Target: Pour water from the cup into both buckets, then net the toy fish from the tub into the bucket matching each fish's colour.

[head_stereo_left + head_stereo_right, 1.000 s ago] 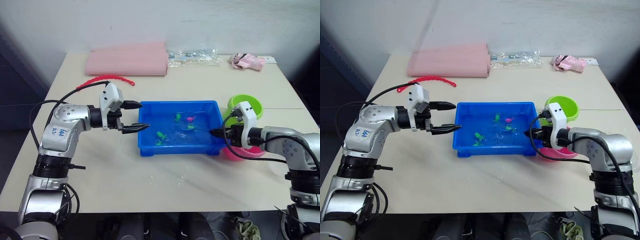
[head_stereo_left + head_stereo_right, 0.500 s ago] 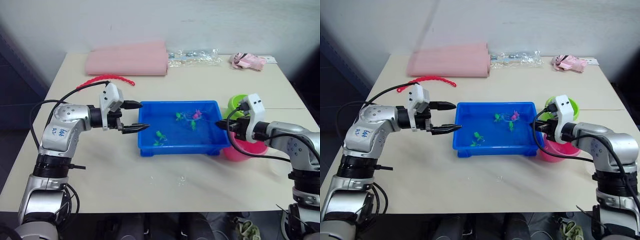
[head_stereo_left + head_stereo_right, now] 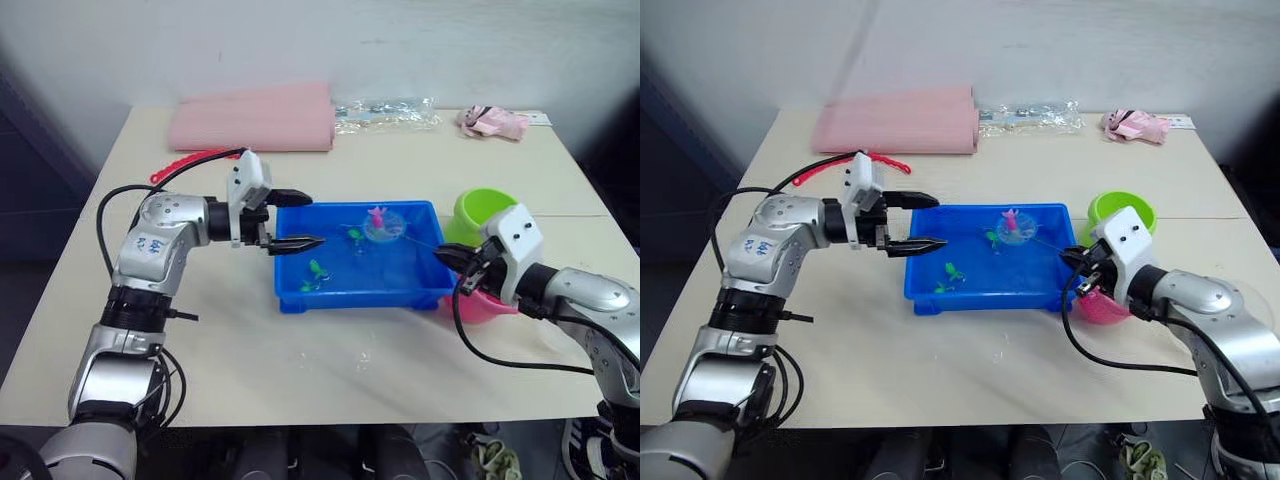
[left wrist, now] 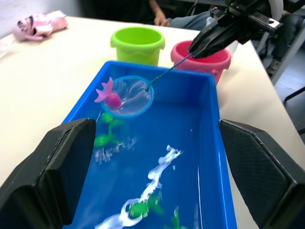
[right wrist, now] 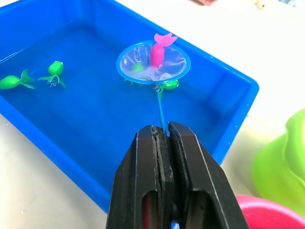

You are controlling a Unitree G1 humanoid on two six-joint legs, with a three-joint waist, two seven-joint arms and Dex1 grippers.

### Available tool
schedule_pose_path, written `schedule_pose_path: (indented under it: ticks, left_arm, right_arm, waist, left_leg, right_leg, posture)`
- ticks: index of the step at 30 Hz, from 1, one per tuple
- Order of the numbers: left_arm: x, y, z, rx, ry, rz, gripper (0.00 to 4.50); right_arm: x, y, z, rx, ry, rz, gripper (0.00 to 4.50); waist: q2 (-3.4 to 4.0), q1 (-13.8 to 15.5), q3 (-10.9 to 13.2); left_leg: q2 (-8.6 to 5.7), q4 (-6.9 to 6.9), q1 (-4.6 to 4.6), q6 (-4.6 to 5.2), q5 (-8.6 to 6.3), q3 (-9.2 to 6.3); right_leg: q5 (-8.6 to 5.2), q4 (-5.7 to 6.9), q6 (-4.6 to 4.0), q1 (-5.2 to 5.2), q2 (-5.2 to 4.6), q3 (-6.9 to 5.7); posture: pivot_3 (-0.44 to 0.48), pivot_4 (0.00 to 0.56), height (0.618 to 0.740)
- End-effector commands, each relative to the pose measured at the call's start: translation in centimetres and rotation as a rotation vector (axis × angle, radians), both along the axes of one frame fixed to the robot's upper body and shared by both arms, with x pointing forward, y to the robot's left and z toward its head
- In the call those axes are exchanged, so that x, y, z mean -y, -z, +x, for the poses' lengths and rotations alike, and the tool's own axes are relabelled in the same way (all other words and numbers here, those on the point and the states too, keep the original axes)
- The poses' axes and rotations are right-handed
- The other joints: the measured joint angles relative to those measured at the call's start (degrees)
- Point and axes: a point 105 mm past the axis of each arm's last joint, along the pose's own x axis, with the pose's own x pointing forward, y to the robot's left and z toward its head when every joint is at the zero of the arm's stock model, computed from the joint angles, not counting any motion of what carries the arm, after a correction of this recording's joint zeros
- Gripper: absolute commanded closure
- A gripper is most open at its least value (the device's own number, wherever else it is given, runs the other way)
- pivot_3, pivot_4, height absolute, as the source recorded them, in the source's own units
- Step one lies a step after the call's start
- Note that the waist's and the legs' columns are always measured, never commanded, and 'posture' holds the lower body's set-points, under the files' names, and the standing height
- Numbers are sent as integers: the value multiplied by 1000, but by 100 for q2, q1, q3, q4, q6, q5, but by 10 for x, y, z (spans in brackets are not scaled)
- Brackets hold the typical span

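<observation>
Beige table [image 3: 300, 350]; left arm sticker [image 3: 150, 243] writing unreadable.

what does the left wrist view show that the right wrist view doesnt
Left wrist view alone: the whole green bucket and pink bucket upright beyond the tub, a pink bundle on the table, and the right end effector seen from the front, holding the net's handle.

Right wrist view alone: the right end effector's fingers shut on the handle from behind, with just the near edges of the two buckets.

Both: the blue tub of water, green fish in it, and the net lifted with a pink fish inside.
</observation>
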Motion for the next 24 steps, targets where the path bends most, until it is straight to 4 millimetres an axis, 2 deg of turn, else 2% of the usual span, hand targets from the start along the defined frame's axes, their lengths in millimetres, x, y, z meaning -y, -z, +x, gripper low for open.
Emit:
schedule_pose_path:
  ticks: [1, 5, 11, 18, 21, 24]
  left_arm:
    - [17, -10, 1, 23, 76, -23, 26]
    - [28, -9, 3, 17, 121, -27, 26]
    - [50, -7, 4, 5, 227, -27, 26]
    - [66, -6, 0, 16, 312, -26, 26]
    - [72, -9, -3, 18, 345, -38, 26]
    - [75, -10, -6, 20, 368, -43, 26]
  right_arm:
    - [3, -28, -25, 144, 24, -28, 4500]
    - [10, -31, -41, 162, 67, -27, 4500]
    - [36, -43, -90, 197, 234, -53, 4500]
    - [64, -44, -124, 176, 370, -154, 4500]
    - [75, -44, -137, 174, 416, -268, 4500]
    - [81, -40, -145, 184, 393, -533, 4500]
  waist:
    - [0, 28, 0]
    - [-1, 15, 0]
    - [0, 40, 0]
    - [-1, 18, -1]
    - [-1, 25, 0]
    - [-1, 14, -1]
  left_leg:
    - [0, 0, -1, 0, 0, -8]
    - [-4, 4, -3, 2, -1, -4]
    - [-1, 2, -3, 1, 0, -10]
    - [0, 3, 1, 6, -3, -9]
    - [0, -1, -1, 7, -3, -10]
    - [-3, -2, 1, 8, -4, -6]
  right_leg:
    - [0, -1, 0, 2, 1, -4]
    - [2, -7, 5, 8, 1, 0]
    - [1, -6, 3, 6, 2, -3]
    - [3, -6, 5, 9, 2, 1]
    - [2, -10, 5, 7, 2, 1]
    - [2, -12, 5, 8, 2, 4]
  posture:
    - [0, 150, 738]
    - [0, 150, 738]
    - [0, 150, 738]
    - [0, 150, 738]
    - [0, 150, 738]
    - [0, 150, 738]
